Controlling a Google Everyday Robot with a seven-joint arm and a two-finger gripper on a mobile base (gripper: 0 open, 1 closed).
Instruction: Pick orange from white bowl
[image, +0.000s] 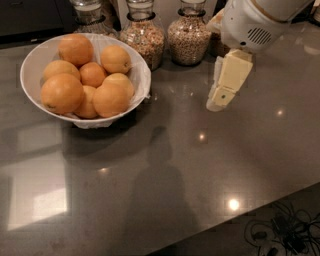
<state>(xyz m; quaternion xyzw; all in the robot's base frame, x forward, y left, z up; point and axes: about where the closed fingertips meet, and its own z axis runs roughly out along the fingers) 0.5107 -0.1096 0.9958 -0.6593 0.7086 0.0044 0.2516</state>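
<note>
Hanging above the grey counter (200, 165), the gripper (220, 100) points down in front of the glass jars of grains (189, 32), well apart from the white bowl (31, 62) on the left. It carries nothing. It is seen from the side, and it is spread wide open.

The oranges fill the bowl in a heap, touching each other. The orange at the right rim (116, 59) lies high in the heap and nearest to the arm, so I judge it the easiest one to take. The big front orange (61, 93) sits lower, between its neighbours.

An orange is probably rather heavy for its size, firm with a little give, and round, so it will roll if it is pushed from one side only. The peel is dimpled and not very slippery. The hold should go across the widest part, coming from above, with room on both sides for the pincer to go down. A hard squeeze is not needed and may bruise the fruit.

Taking one orange may make the others settle or roll. At the right edge of the bowl there is something thin and white, maybe a lining, but the view is not good enough to be sure. The bowl may slide on the smooth counter if it is bumped.
</note>
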